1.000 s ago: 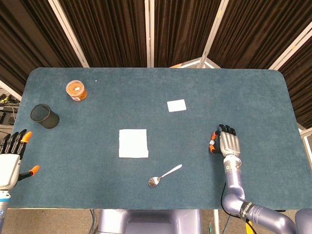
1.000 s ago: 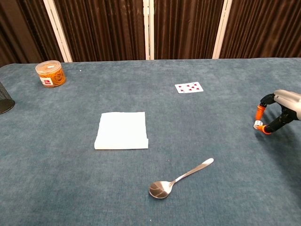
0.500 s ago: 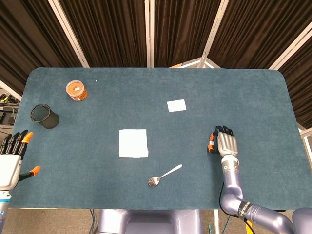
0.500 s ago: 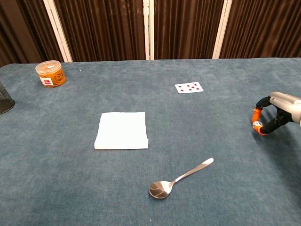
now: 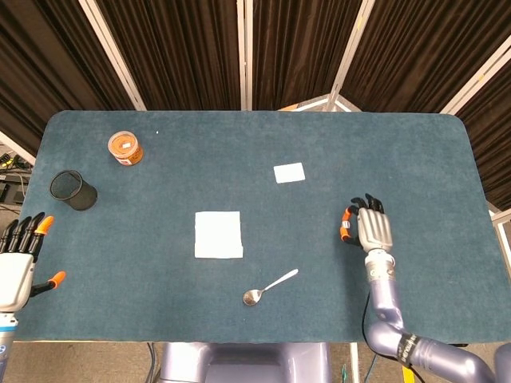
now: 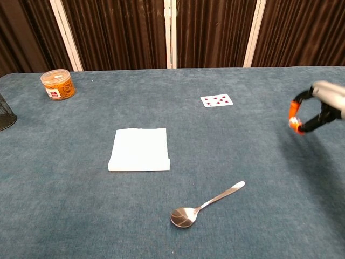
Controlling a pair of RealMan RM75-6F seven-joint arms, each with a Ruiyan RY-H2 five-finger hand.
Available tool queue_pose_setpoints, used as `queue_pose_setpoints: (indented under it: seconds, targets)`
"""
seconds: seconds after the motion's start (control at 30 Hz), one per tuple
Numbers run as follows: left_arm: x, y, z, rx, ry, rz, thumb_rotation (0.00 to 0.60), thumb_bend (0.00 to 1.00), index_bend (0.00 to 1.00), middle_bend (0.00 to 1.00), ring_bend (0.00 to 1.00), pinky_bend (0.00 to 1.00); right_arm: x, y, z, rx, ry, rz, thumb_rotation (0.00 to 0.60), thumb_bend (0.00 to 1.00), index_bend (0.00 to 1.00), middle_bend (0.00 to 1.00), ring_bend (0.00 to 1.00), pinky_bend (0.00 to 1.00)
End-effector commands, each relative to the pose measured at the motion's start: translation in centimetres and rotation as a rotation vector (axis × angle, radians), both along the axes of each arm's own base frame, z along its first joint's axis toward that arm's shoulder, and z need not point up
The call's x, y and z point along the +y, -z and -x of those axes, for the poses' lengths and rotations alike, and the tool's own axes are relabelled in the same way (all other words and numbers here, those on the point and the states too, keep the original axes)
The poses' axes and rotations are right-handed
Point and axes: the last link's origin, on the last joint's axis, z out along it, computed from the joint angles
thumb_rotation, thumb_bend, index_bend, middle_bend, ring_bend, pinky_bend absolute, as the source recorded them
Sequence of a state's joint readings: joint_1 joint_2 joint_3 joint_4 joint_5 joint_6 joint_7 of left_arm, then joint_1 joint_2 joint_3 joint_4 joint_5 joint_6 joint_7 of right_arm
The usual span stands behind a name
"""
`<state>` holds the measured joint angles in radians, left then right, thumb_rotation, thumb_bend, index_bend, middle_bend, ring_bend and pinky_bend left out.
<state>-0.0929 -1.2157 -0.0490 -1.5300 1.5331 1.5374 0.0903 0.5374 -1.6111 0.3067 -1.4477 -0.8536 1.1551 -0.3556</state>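
The right hand [image 5: 369, 228] hovers with thumb and finger curled tip to tip — pinching something tiny, or nothing; I cannot tell. The spoon [image 5: 270, 287] lies well left of it — a loose pinch could drop whatever it carries.

Right hand [image 5: 372, 230] fingers [image 6: 294, 114]: open bench [image 5: 431, 183] all round. Nearest obstacles: playing card [image 5: 289, 172] ahead-left, spoon [image 5: 270, 286] behind-left, napkin [image 5: 219, 234] farther left; all well apart.

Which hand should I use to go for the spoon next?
Right, most likely. The right hand hovers over the table some way right of the spoon, whose handle points toward it. The left hand sits off the table's left edge, much farther away, with the napkin between.
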Motion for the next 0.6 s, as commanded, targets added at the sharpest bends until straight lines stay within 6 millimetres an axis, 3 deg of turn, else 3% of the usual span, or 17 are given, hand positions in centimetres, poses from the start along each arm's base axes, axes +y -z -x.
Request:
queue_pose_setpoints:
  seconds: [0.03, 0.27, 0.43, 0.6]
  targets:
    - [0.0, 0.0, 0.0, -0.001, 0.0, -0.001, 0.6, 0.04, 0.0, 0.0, 0.0, 0.0, 0.5, -3.2, -1.5, 0.013, -0.082, 0.077, 0.6, 0.38, 0.6, 0.2, 0.0, 0.0]
    - [-0.2, -0.2, -0.2, -0.005, 0.01, -0.006, 0.6, 0.04, 0.0, 0.0, 0.0, 0.0, 1.8, -6.4, -2.8, 0.007, -0.141, 0.136, 0.6, 0.37, 0.55, 0.17, 0.0, 0.0]
    - [-0.4, -0.5, -0.5, -0.013, 0.021, -0.017, 0.6, 0.04, 0.0, 0.0, 0.0, 0.0, 2.7, -6.8, -2.7, -0.003, -0.141, 0.126, 0.6, 0.31, 0.4, 0.1, 0.0, 0.0]
    - [-0.7, -0.7, -0.5, -0.017, 0.027, -0.022, 0.6, 0.04, 0.0, 0.0, 0.0, 0.0, 3.9, -6.9, -1.9, -0.011, -0.131, 0.122, 0.6, 0.29, 0.33, 0.07, 0.0, 0.0]
